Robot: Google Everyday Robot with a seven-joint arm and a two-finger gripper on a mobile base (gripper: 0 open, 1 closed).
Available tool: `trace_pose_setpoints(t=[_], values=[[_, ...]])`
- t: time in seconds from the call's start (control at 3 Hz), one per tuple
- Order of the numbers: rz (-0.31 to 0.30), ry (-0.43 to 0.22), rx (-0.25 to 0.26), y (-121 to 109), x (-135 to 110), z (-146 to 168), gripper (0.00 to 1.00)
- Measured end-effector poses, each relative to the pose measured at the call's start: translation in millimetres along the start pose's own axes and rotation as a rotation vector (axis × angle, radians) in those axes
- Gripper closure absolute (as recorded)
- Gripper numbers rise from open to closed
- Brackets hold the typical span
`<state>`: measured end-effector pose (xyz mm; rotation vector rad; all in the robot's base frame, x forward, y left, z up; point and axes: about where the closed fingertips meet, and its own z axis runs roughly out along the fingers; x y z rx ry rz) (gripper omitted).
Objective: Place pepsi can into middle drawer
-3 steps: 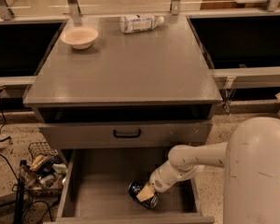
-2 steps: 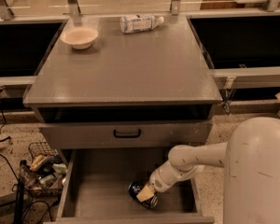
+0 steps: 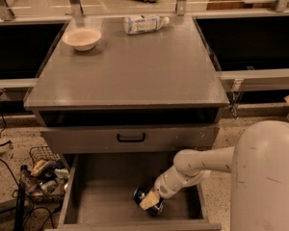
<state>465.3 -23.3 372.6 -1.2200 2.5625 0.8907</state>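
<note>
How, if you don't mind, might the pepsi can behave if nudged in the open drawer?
The pepsi can, low in the middle drawer at the gripper, looks tilted, so it may roll. Its smooth metal probably slides easily; thin walls could dent.

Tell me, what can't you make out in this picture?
Camera view:
- The pepsi can: half hidden behind the hand, low in the middle drawer; resting or lifted, unclear.
- The drawer's front: cut off by the picture's bottom edge.
- The bottle: label too small to read.
</note>
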Motion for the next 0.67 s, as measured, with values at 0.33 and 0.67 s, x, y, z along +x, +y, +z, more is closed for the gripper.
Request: trace_pose_setpoints(t=[0.33, 0.67], values=[[0.0, 0.0, 0.0, 0.1, 0.0, 0.1, 0.0], [0.0, 0.0, 0.0, 0.1, 0.0, 0.1, 0.0]])
